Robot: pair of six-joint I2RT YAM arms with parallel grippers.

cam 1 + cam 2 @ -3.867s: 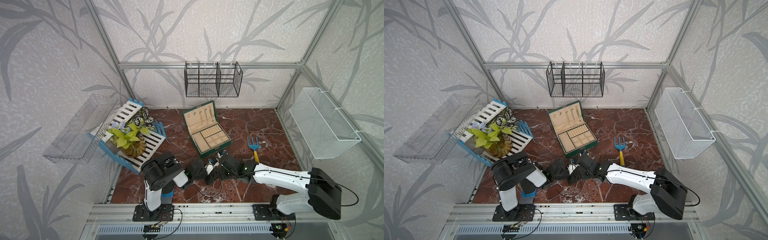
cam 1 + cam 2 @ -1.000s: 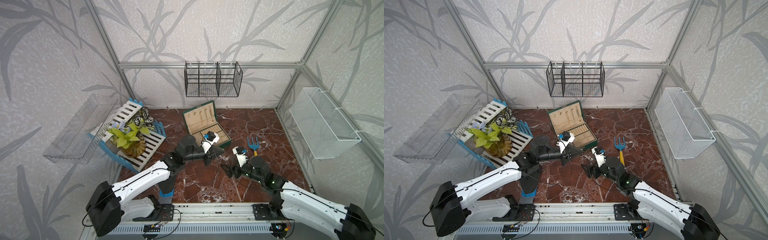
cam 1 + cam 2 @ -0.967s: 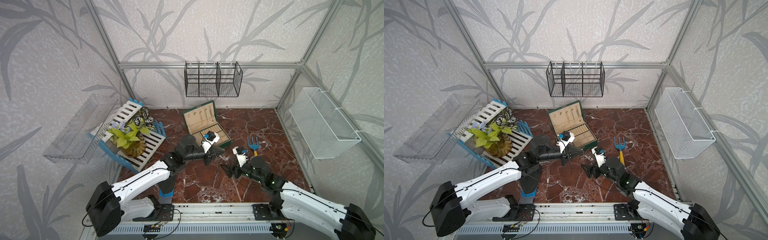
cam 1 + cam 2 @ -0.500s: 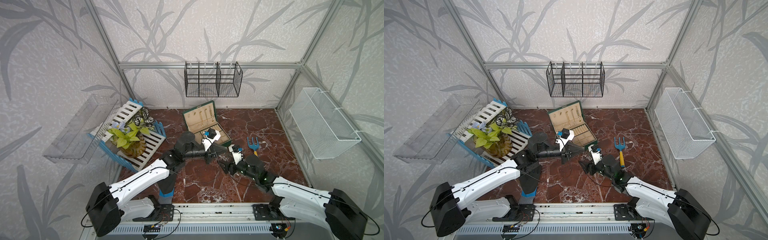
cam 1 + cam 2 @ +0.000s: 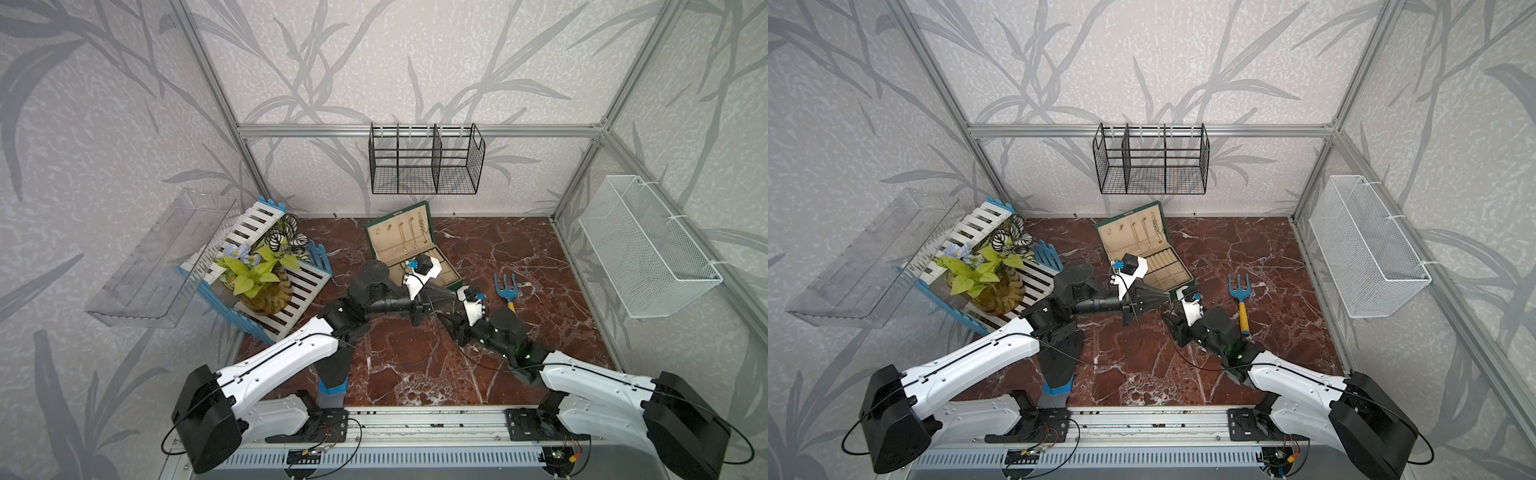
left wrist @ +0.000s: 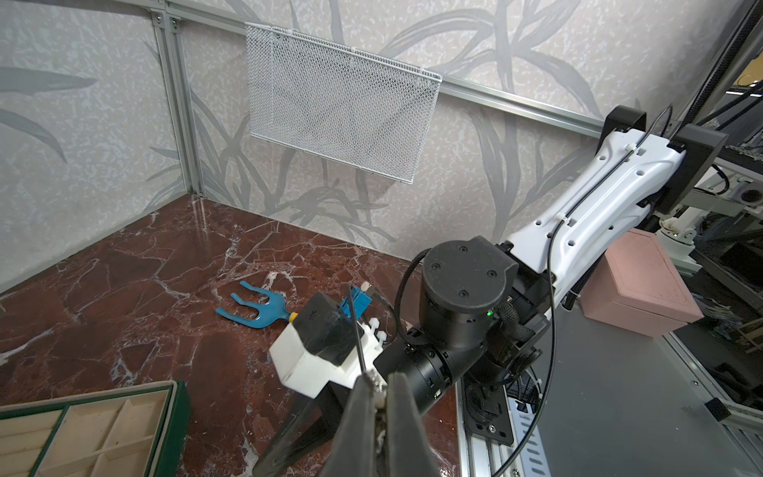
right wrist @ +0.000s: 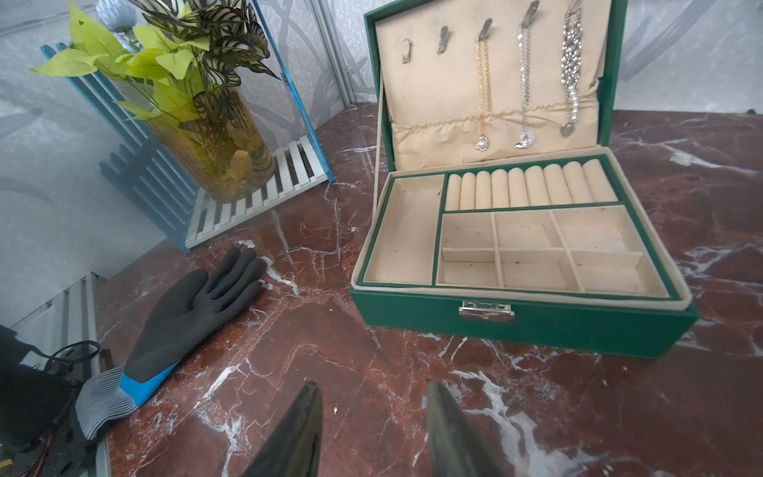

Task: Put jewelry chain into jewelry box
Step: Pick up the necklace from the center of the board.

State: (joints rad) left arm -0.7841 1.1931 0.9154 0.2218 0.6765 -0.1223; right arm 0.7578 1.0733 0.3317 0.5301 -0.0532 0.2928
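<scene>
green jewelry box [image 7: 536, 326], beige lining [image 7: 408, 235]

Both top views high at six o'clock, looking down, my right wrist view low, facing the jewelry box [image 7: 413, 318] they share.

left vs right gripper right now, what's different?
Left gripper is shut, pinching a small silvery bit, apparently the jewelry chain; right gripper has its jaws apart with nothing between. Left gripper points across at the right arm, jewelry box beside it; right gripper faces the box's clasp side. Both have dark tapered fingers and sit near the box's front.
</scene>
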